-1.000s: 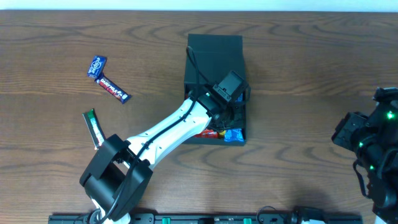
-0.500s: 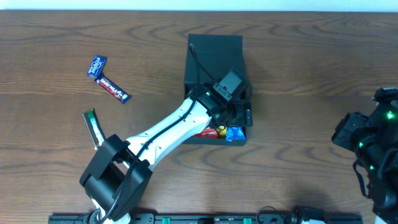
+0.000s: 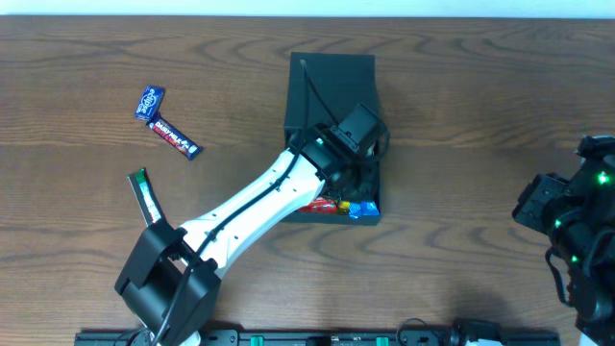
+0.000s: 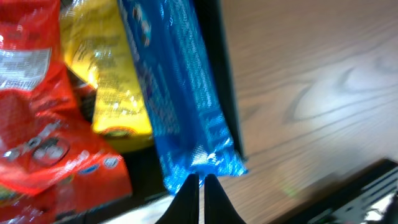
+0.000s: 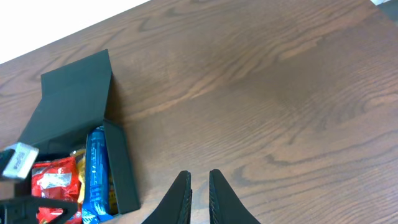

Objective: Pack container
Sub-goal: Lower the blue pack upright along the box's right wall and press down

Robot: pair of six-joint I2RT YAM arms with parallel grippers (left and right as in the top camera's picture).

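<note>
Brown wood table [image 3: 480, 77]: fills the whole overhead view.
Container [image 3: 332, 82]: dark matte box, mid-table, a little right of centre. Flap lid open and laid back on the far side, open tray on the near side.
Contents: red packet [image 4: 43, 124] at the left, yellow packet [image 4: 115, 93] in the middle, blue packet [image 4: 180, 93] along the right wall, all lying side by side and touching.
Left arm [image 3: 240, 207]: white, stretches from the near-left edge to the near-right part of the container.
Left gripper [image 4: 194, 186]: fingers pressed almost together, only a sliver between, tips meeting the crimped end of the blue packet. Cannot tell whether any foil is nipped between them.
Right arm [image 3: 577, 226]: dark, folded at the right edge, well apart from the container.
Right gripper [image 5: 199, 186]: fingers drawn close, narrow gap, nothing between; hangs over bare wood with the container off to the left.
Loose snacks, far left: small blue wrapper [image 3: 149, 101] with a dark red bar [image 3: 176, 137] just beside it, and a green stick [image 3: 144, 197] nearer, beside the left arm.
</note>
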